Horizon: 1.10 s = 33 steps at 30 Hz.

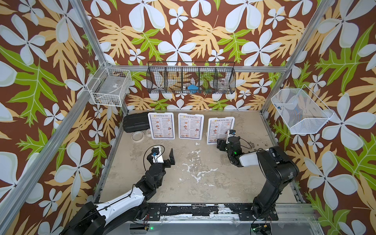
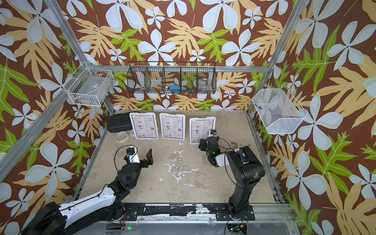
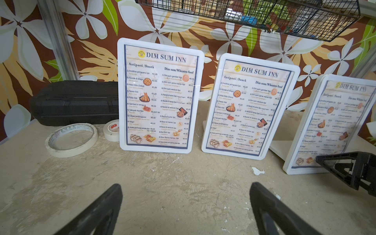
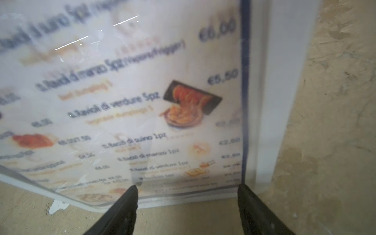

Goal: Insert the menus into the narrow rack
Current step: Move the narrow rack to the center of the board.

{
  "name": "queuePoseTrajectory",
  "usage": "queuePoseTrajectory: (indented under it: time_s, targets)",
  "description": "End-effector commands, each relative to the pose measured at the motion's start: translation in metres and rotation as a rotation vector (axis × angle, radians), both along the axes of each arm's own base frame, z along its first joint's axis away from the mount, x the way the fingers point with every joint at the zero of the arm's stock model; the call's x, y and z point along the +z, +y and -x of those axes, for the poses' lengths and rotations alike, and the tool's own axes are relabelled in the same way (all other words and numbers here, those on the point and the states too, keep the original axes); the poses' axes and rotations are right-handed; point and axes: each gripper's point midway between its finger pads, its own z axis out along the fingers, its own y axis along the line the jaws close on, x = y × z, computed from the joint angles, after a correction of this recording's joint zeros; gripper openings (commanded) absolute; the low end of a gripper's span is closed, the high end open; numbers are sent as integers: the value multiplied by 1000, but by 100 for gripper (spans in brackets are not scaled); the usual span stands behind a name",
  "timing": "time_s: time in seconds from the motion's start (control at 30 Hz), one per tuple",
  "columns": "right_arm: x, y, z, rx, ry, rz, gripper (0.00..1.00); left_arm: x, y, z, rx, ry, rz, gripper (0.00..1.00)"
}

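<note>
Three "DIM SUM INN" menus stand leaning in white holders along the back of the table: the left menu (image 1: pixel 161 126) (image 3: pixel 160 95), the middle menu (image 1: pixel 190 126) (image 3: pixel 248 105) and the right menu (image 1: pixel 218 128) (image 4: pixel 142 91). On the back wall above them hangs the narrow rack (image 1: pixel 190 78) (image 2: pixel 172 78), black wire with several compartments. My right gripper (image 1: pixel 220 142) (image 4: pixel 187 187) is open, its tips right at the right menu's lower edge. My left gripper (image 1: pixel 165 154) (image 3: pixel 186 186) is wide open and empty over the table, facing the left and middle menus.
A black case (image 1: pixel 136 122) lies at the back left with two tape rolls (image 1: pixel 136 136) in front of it. A white wire basket (image 1: pixel 109 86) hangs on the left frame and a white mesh basket (image 1: pixel 301 110) on the right. The rack holds small items.
</note>
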Motion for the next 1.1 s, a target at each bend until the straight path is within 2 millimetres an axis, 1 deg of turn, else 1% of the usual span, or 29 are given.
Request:
queuePoseTrajectory:
  time_s: [0.0, 0.07, 0.1, 0.23, 0.33, 0.43, 0.53, 0.7, 0.83, 0.93, 0.97, 1.07]
  targets:
    - [-7, -2, -6, -26, 15, -6, 78, 5, 5, -1, 30, -18, 11, 100]
    - [-12, 0, -11, -5, 37, -38, 76, 7, 7, -1, 43, -32, 13, 100]
    - [-13, -3, -12, -14, 46, -41, 76, 7, 9, -1, 54, -36, 14, 100]
    - [-14, -7, -14, -16, 52, -52, 78, 8, 11, -1, 64, -43, 26, 100]
    - [-16, -3, -22, 2, 75, -36, 78, 9, 14, -1, 75, -47, 32, 100]
    - [-8, -1, -25, 11, 66, -33, 78, 9, 18, 0, 86, -50, 41, 100]
    - [15, -6, -20, -5, 57, -27, 79, 7, 19, -1, 86, -43, 49, 100]
    - [70, -25, 10, -56, -43, -28, 85, 5, 16, -4, 71, -27, 43, 100]
    - [99, -40, 29, -99, -100, -7, 86, 3, 11, -5, 52, -11, 33, 100]
    - [120, -46, 39, -116, -164, -18, 89, 1, 11, -8, 60, 0, 24, 100]
    - [128, -48, 41, -126, -184, -20, 100, 1, 10, -9, 62, 3, 21, 100]
    - [148, -56, 45, -162, -228, -27, 100, 2, 4, -11, 33, 2, 3, 100]
